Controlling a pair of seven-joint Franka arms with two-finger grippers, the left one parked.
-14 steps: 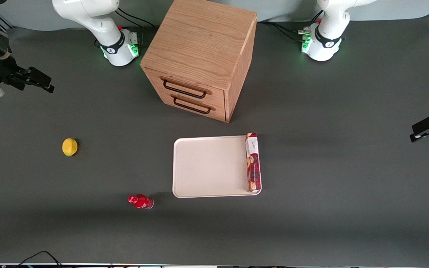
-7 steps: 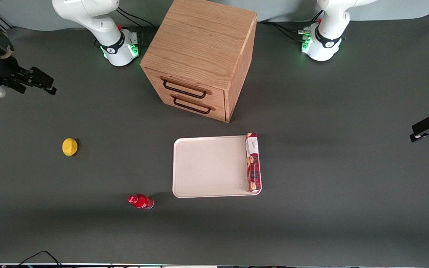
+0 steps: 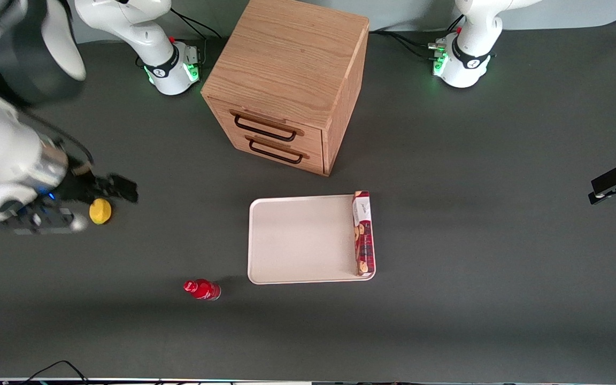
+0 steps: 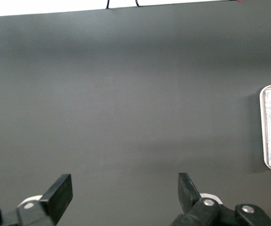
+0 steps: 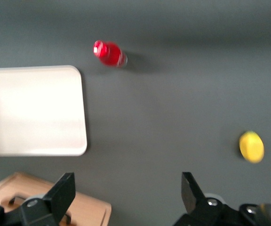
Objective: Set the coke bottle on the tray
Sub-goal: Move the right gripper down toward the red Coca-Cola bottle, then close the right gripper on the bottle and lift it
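Hand [image 3: 118, 188] spread open and holding nothing, above lemon [image 3: 100, 211], well apart from coke bottle [image 3: 201, 289].

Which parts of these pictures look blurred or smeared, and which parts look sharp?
Front view: the working arm and its gripper, above the lemon, are smeared, while the coke bottle and tray are sharp. Right wrist view: everything is softly smeared, bottle and lemon included. Left wrist view: sharp.

Dark grey table [image 3: 474, 256] carries wooden cabinet [image 3: 286, 85], tray [image 3: 300, 240], coke bottle [image 3: 201, 289], lemon [image 3: 100, 211].
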